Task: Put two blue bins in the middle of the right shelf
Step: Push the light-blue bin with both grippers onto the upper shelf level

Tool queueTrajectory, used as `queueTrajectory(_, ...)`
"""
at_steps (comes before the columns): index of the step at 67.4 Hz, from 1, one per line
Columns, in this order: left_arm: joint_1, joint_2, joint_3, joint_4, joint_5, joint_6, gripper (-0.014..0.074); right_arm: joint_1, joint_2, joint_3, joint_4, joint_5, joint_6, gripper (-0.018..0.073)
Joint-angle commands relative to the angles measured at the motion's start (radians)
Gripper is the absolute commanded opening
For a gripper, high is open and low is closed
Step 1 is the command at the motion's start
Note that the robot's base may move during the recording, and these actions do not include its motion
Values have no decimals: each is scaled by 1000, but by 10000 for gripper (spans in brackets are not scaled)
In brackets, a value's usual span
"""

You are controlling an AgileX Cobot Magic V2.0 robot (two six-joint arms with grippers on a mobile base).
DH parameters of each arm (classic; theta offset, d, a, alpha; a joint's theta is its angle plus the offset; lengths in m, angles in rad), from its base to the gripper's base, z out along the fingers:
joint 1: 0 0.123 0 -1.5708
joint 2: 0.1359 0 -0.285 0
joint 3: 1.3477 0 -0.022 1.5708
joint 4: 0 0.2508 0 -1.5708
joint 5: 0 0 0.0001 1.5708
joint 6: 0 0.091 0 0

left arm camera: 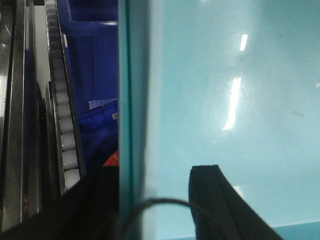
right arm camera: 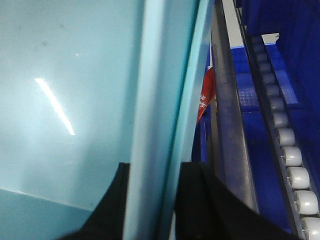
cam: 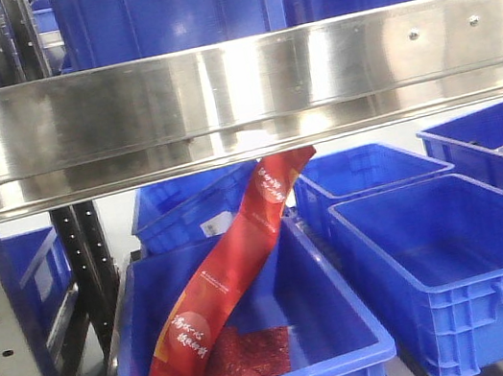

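Both wrist views are filled by a bin that looks pale blue-green up close. My left gripper straddles its upright wall, one black finger inside and the other outside. My right gripper is shut on the opposite wall, its fingers pressed to both sides. Neither this bin nor the grippers show in the front view. There, a dark blue bin sits on the lower shelf beside an empty one.
A shiny steel shelf beam crosses the front view, with more blue bins above and behind it. A long red packet leans in the near bin. Roller tracks run beside the held bin. A perforated upright stands at the left.
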Motion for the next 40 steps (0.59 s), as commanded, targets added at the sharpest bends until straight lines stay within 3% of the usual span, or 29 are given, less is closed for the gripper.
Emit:
queueTrajectory(1,-3,-16,-14,-19,-72,32,-111,-2,-23,-19,26,-100,-9,-154)
queueTrajectory(32,-3,-16,-14,-22,-90,32,-111,-2,-23,-19,44,-109,-9,-154)
queueTrajectory(40,-3,-1,-14,-35,-2,32,-111,-20,-19,-19,25,-90,-9,-154)
